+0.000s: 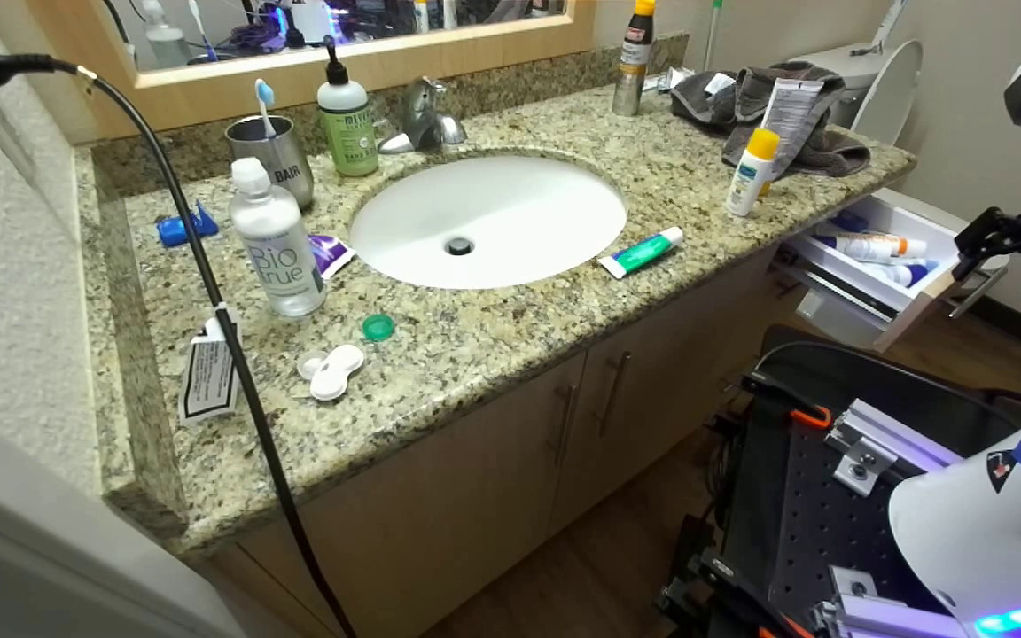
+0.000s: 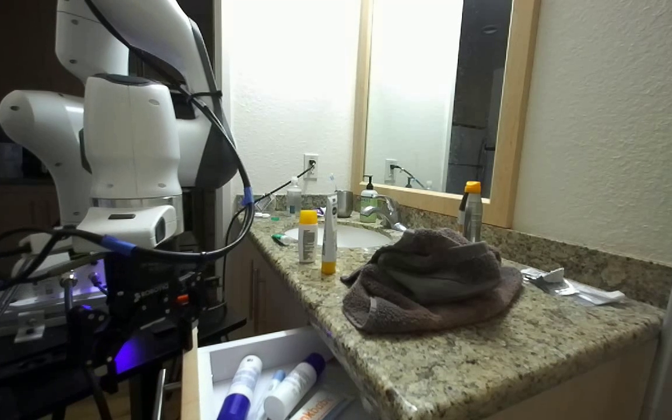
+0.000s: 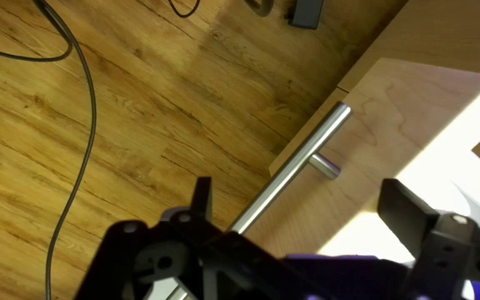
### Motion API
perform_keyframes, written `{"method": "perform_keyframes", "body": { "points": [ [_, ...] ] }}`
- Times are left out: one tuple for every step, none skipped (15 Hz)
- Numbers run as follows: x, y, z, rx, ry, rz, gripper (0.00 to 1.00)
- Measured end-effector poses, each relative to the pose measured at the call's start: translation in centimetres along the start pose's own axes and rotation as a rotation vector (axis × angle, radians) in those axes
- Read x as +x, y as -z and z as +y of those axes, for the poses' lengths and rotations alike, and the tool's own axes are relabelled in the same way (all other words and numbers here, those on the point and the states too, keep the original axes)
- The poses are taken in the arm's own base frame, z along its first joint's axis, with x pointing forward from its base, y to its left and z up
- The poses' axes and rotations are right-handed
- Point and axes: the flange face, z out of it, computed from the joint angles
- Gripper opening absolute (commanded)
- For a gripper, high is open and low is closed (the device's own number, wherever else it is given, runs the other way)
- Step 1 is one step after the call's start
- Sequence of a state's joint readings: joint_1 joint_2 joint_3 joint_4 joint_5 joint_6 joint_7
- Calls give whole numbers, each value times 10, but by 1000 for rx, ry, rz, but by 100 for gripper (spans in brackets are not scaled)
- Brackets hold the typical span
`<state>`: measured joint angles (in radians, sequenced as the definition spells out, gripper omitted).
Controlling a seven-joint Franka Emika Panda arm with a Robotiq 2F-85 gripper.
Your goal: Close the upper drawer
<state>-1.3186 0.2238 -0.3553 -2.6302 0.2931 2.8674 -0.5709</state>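
Robotiq gripper: jaws spread wide, nothing held, one finger outside the bar handle, the other above the interior of the upper drawer; contact cannot be told. The drawer stands pulled out from beneath the granite countertop. Closing well probably means lifting the inner finger clear, then pushing the tan front panel squarely near its middle.
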Motion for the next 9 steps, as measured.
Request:
{"method": "perform_keyframes", "body": {
  "points": [
    [1, 1, 0, -18, 11, -10, 100],
    [1, 2, 0, -37, 21, -19, 100],
    [2, 3, 0, -49, 24, -28, 100],
    [2, 3, -1, -55, 24, -33, 100],
    [1, 4, -1, -53, 21, -37, 100],
    [1, 5, 0, -49, 19, -39, 100],
    [1, 7, 0, -48, 22, -43, 100],
    [1, 7, 1, -52, 30, -47, 100],
    [0, 7, 2, -60, 40, -54, 100]
  ]
}}
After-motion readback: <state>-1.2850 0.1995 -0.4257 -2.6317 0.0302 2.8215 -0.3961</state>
